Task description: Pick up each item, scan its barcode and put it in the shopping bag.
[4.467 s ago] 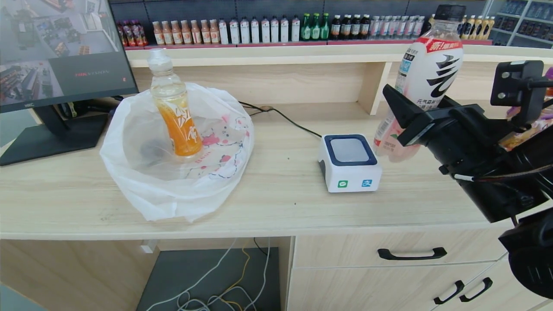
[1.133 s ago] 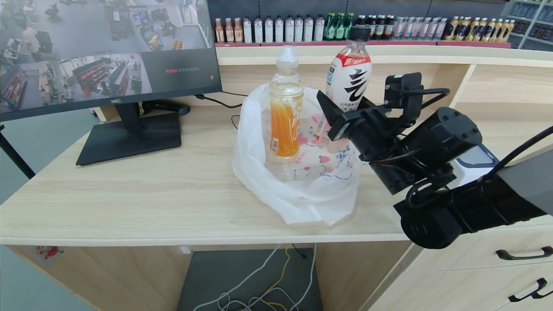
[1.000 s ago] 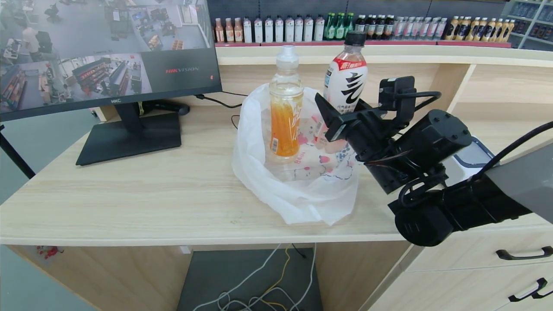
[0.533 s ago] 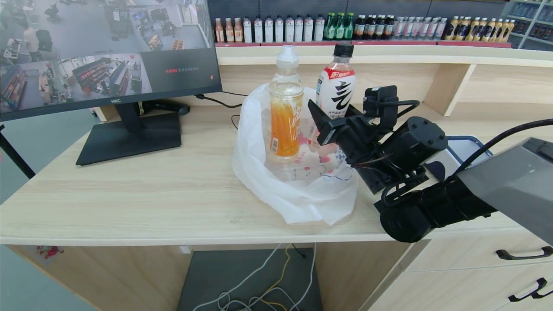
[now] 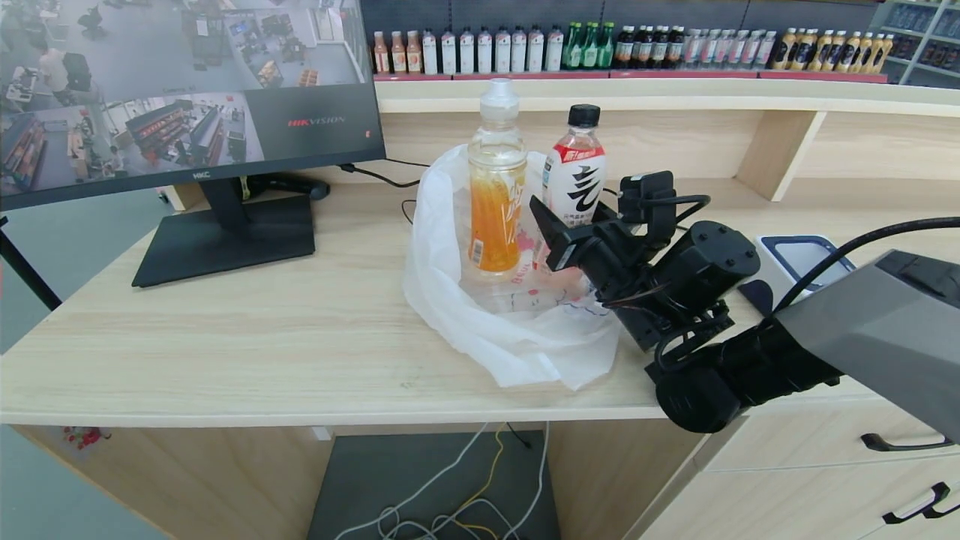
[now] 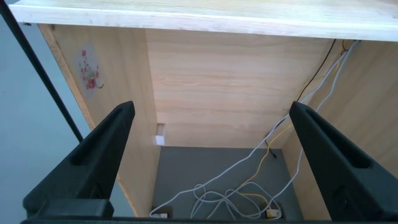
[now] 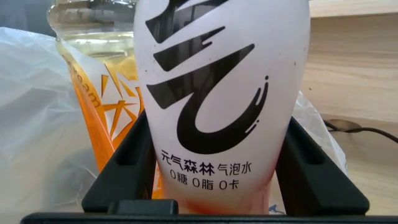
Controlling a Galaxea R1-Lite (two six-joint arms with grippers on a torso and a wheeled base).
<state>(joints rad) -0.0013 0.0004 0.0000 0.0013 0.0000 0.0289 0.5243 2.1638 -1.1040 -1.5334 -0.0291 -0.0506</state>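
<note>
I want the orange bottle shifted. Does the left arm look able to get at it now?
Probably not directly. The left gripper hangs open below the counter, whose top lies between it and the orange bottle standing in the bag. It would have to rise first.

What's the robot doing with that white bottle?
It's bagging drinks at a shop counter. The right gripper holds the white bottle upright inside the open shopping bag, right beside an orange bottle already standing in there. Its fingers are shut on the bottle, so it has not let go yet. The scanner sits off to the robot's right.
</note>
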